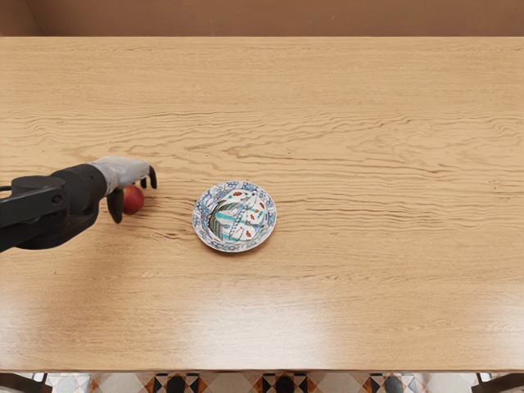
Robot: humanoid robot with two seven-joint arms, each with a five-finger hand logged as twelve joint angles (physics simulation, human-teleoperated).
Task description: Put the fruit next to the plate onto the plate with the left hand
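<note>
A small red fruit [135, 201] lies on the wooden table to the left of a patterned blue, white and red plate [235, 216]. My left hand [132, 191] comes in from the left edge and hovers right over the fruit, hiding its upper left part. The dark thumb [115, 207] hangs on the fruit's left side, while the other fingers [151, 177] reach past its top right. The fingers are spread around the fruit and are not closed on it. A gap of bare table separates the fruit from the plate, which holds nothing. The right arm does not show.
The light wooden table [368, 123] fills the view, its front edge near the bottom. Below that edge, patterned floor tiles [278, 383] show. A brown wall runs along the back.
</note>
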